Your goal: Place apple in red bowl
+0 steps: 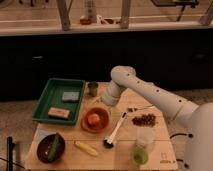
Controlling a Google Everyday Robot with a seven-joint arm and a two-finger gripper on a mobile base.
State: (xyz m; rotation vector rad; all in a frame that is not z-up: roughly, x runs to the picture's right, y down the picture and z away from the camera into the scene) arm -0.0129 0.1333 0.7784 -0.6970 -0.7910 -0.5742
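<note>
The apple (93, 119), small and orange-red, lies inside the red bowl (103, 123), a shallow round bowl near the middle of the wooden table. My gripper (101, 103) hangs from the white arm just above the bowl's far right rim, a little above and right of the apple. The wrist hides most of it.
A green tray (46, 99) at the left holds a blue sponge (70, 96) and a tan block (59, 112). A metal cup (92, 88) stands behind the bowl. A dark bowl with a green item (51, 147), a yellow corn (86, 148), a white-handled brush (115, 131), a brown pile (145, 120) and a clear cup (141, 149) lie around.
</note>
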